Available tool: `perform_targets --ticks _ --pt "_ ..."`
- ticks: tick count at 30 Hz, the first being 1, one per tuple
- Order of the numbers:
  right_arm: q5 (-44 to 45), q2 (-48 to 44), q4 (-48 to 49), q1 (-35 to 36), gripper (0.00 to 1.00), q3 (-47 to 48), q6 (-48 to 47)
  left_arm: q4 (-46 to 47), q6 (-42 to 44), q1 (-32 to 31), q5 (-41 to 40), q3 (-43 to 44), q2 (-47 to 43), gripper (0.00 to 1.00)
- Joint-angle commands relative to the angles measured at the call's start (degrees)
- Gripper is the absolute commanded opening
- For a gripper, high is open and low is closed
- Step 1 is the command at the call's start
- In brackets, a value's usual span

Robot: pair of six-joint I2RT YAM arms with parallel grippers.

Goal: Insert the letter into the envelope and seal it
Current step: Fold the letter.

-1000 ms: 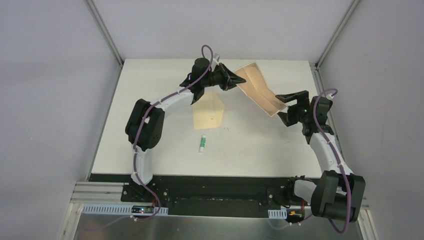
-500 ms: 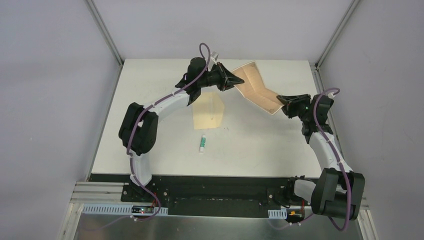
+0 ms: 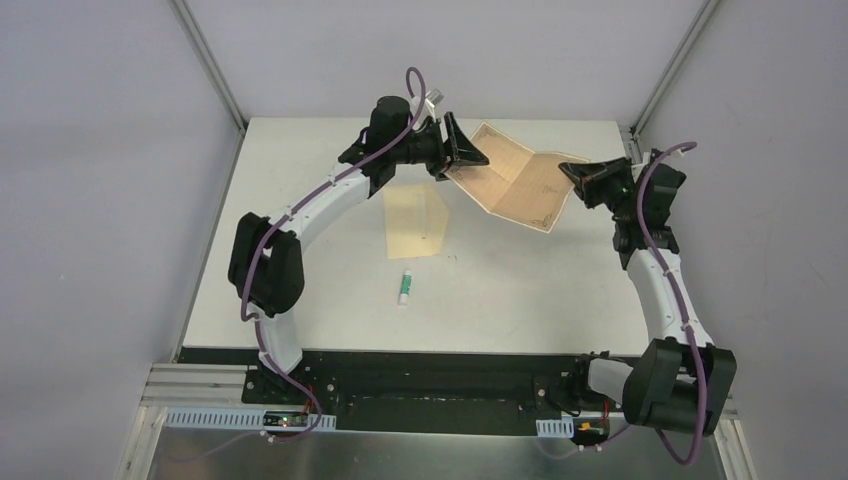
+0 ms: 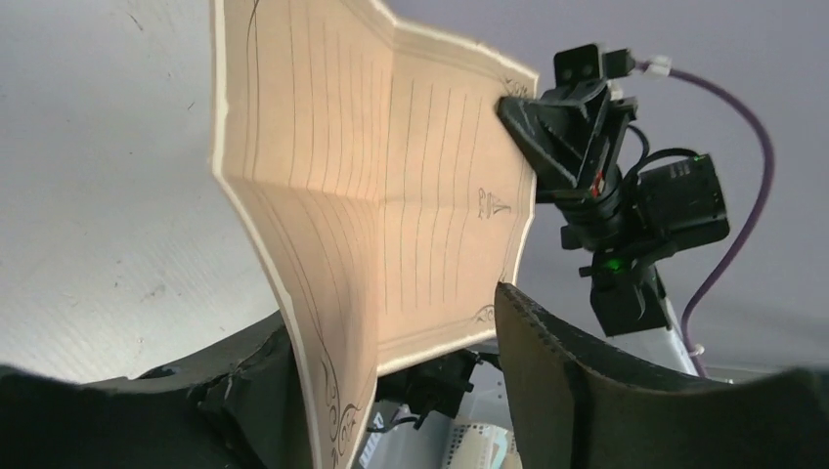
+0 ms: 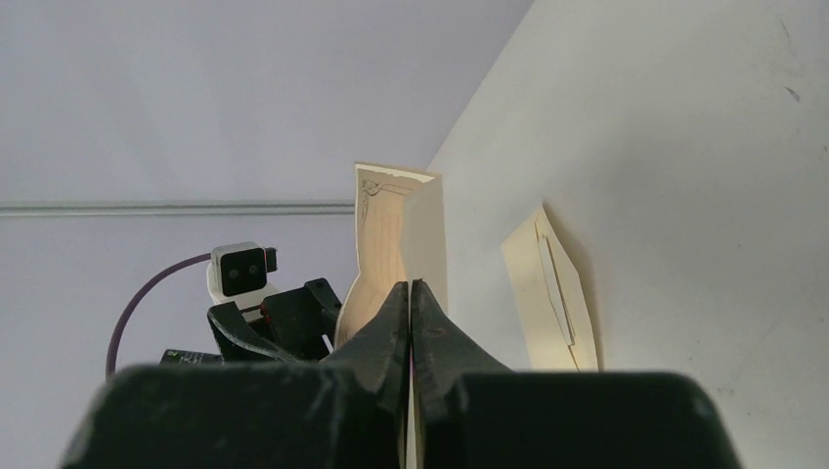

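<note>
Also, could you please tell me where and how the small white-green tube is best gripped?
Across the middle of the tube, coming straight down from above, I'd say. It lies flat on the table with its long axis running roughly near-to-far, so the grip should close on its left and right sides.

Creased lined letter (image 3: 512,180) aloft, envelope (image 3: 417,222) flat.
</note>
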Motion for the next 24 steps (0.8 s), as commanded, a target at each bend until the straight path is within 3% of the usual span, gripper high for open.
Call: perform_targets --ticks 1,12,24 --pt "-2.61 2.17 2.09 1.17 0.00 6.49 -5.84 -5.21 8.97 0.35 4.49 5.14 -4.16 0.62" --pt "-2.70 9.11 4.55 6.58 0.00 12.32 -5.45 -3.96 13.36 -2.79 11.72 9.70 -3.95 0.74" --pt "-6.10 15.30 17.25 8.72 0.00 10.97 9.06 -1.51 12.42 -6.10 14.02 11.16 -0.69 0.80"
